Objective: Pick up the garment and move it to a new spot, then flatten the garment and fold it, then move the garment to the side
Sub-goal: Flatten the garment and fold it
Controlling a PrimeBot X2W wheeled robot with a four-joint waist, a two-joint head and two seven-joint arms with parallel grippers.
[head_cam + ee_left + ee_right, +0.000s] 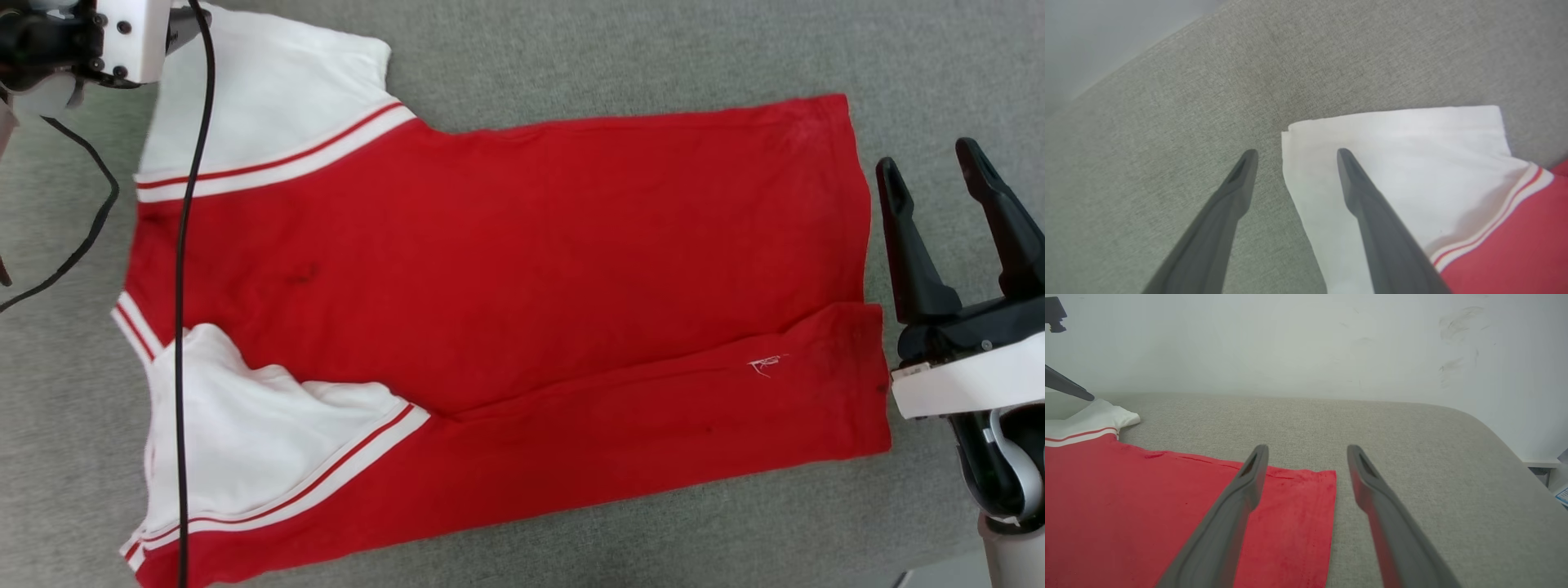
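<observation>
Both sets of jaws open, empty; we see left gripper (1294, 153) upper left over a sleeve edge of the garment (506, 261), right gripper (931, 159) mid right beside its hem.

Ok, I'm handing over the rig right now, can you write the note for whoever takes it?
Left gripper: open, empty, fingers straddling the edge of the far white sleeve.
Right gripper: open, empty, just off the hem.
Garment: spread on the grey table.
Done: laid flat; near long side looks folded in, along with its sleeve.
Left: fold the far side, finish folding, move it aside.
</observation>
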